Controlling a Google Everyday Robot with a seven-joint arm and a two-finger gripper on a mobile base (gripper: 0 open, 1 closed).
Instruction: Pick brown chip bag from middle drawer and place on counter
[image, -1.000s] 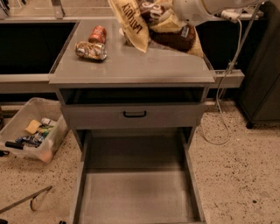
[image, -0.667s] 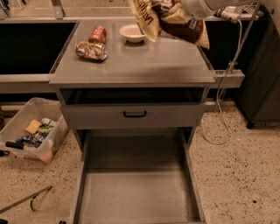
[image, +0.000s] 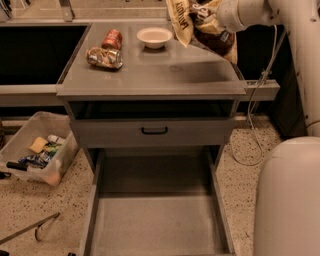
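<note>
Camera view, looking down the cabinet front: the pincer (image: 206, 15) sits at the end of the white arm (image: 260, 11) over the back right corner of the tabletop (image: 165, 75), pinching the brown chip bag (image: 212, 37) by its upper part. The bag hangs clear of the surface, tilted, with its long axis slanting from upper left down to lower right. Its cream lettered side faces left and its lowest corner points at the tabletop's right edge. A white bowl (image: 154, 36) sits just left of it, with two crushed cans (image: 105, 56) further left. Below, the middle drawer (image: 155, 225) stands pulled out.
</note>
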